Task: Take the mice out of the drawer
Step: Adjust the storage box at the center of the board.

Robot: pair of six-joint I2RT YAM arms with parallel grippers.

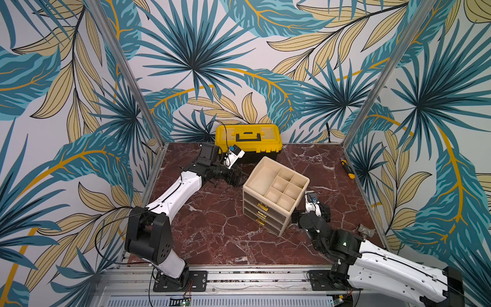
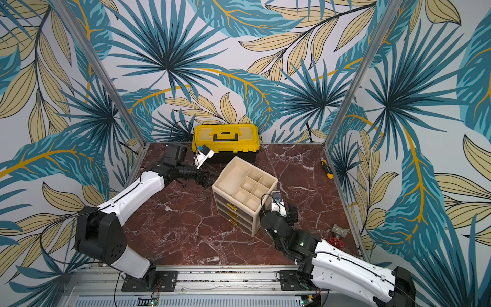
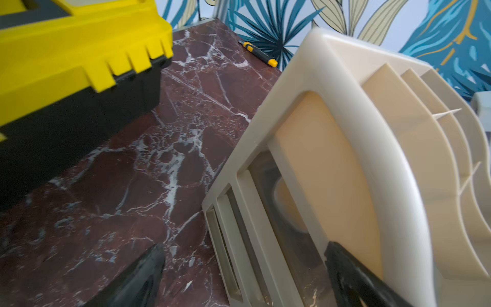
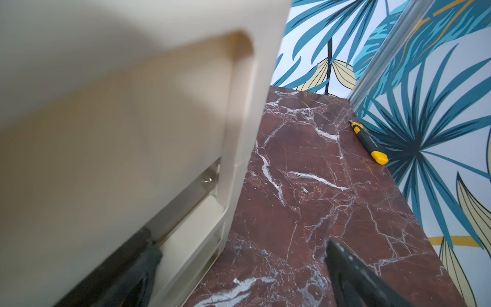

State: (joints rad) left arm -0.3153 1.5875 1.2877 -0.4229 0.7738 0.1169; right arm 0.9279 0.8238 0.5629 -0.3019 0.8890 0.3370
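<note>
- Drawer unit (image 1: 261,174): cream/beige plastic; drawer fronts (image 1: 275,222) smoky grey w/ gold handles (image 1: 261,207).
- Toolbox (image 1: 268,141), far centre: yellow lid, black base & handle.
- Table (image 1: 212,226): dark red marble, white veins.
- Utility knife (image 1: 347,168), far right: yellow & black.
- Valve (image 2: 338,235), near right: red wheel, grey body.
- Walls (image 1: 191,66): teal fronds, beige leaves, mustard stems on pale bkgd.
- Left arm (image 1: 175,194) & right arm (image 1: 393,265): white shells, black joints.

Yellow toolbox (image 1: 248,138), black base + black handle, lid shut, at back of tabletop (image 1: 212,234) against rear wall. Yellow-black utility knife (image 1: 347,168) lying flat far right, just beside side wall. Grey valve (image 2: 338,236) w/ red handwheel nr right edge, closer to front. Tabletop dark red marble, white veins. Walls (image 1: 239,53): teal/tan palm-leaf print. Alu posts (image 1: 126,71) at back corners.
</note>
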